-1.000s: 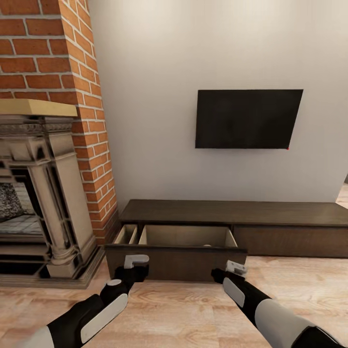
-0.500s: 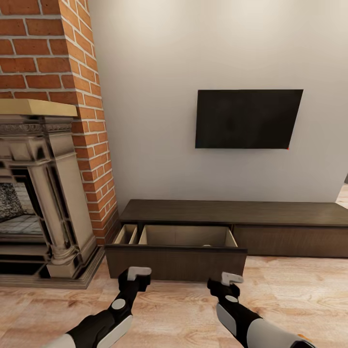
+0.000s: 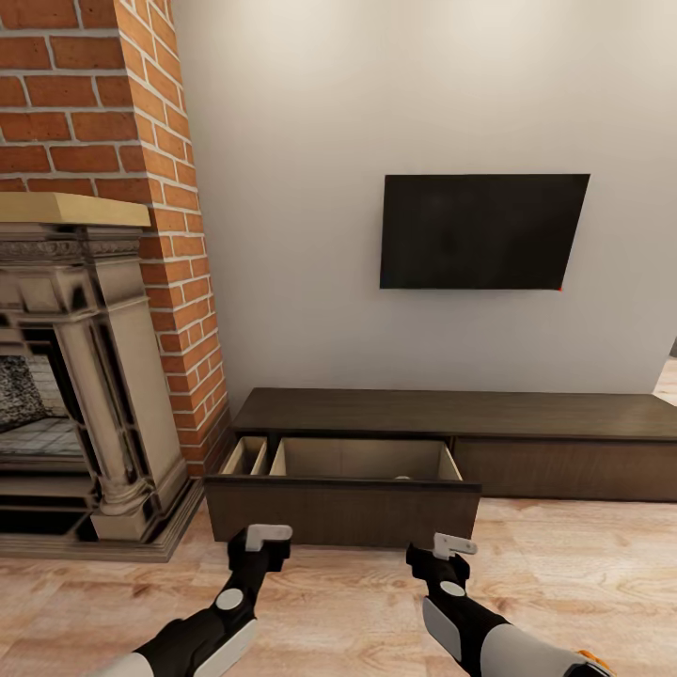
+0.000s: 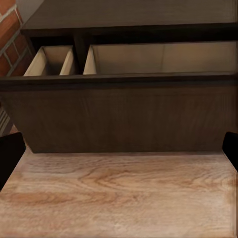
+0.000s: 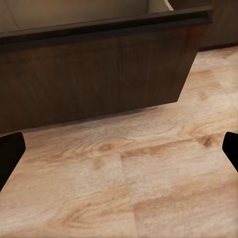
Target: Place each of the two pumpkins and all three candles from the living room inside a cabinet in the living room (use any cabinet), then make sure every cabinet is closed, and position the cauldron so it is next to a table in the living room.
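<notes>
The long dark brown cabinet (image 3: 451,414) stands against the white wall, with its left drawer (image 3: 343,512) pulled out and its tan inside showing. A small pale rounded shape (image 3: 402,478) barely shows above the drawer's front edge; I cannot tell what it is. My left gripper (image 3: 264,537) and right gripper (image 3: 452,546) hover over the floor just in front of the drawer front, both open and holding nothing. The wrist views face the drawer front (image 4: 119,119) (image 5: 99,74) with the dark fingertips (image 4: 10,153) (image 5: 11,151) spread wide. The edge of one orange pumpkin shows beside my right arm; the other pumpkin, candles and cauldron are out of view.
An ornate stone fireplace (image 3: 85,376) with a brick chimney (image 3: 113,103) stands at the left, close to the cabinet's end. A black TV (image 3: 481,230) hangs on the wall above the cabinet. Light wood floor (image 3: 338,611) lies under both arms.
Both arms have drawn back a little from the drawer front and lowered. The drawer stays open as before.
</notes>
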